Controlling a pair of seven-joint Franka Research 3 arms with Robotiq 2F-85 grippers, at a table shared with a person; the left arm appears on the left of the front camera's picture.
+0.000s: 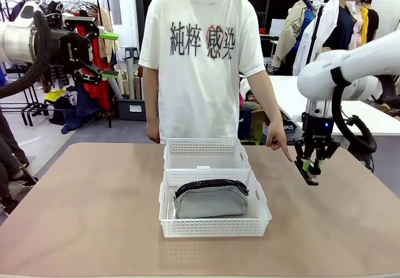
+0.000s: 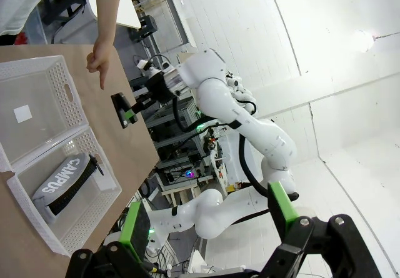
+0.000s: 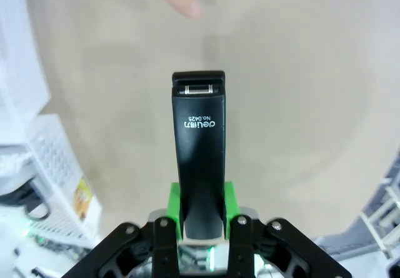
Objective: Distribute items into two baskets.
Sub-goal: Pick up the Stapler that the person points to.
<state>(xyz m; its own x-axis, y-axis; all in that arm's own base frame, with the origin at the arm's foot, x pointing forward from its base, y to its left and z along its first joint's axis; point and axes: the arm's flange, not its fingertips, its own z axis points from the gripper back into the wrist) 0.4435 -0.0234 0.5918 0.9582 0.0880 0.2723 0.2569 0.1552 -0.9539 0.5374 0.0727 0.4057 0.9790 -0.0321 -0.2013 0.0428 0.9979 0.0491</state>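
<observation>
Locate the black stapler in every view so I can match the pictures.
Front view: stapler right of the baskets, in the right gripper.
Left wrist view: stapler upper left.
Right wrist view: stapler centre, rising from the bottom.
Shared landmark: the person's pointing finger, near it in each.

The black stapler [image 3: 199, 159] is showing the brand "deli" and "NO.0425" in white print on its top face, reading upside down in the right wrist view. The grey pouch [image 2: 65, 181] is displaying "CAMPUS" in white letters on its side. The person's white T-shirt [image 1: 201, 40] is bearing four large characters, "純粹感染", across the chest.
</observation>
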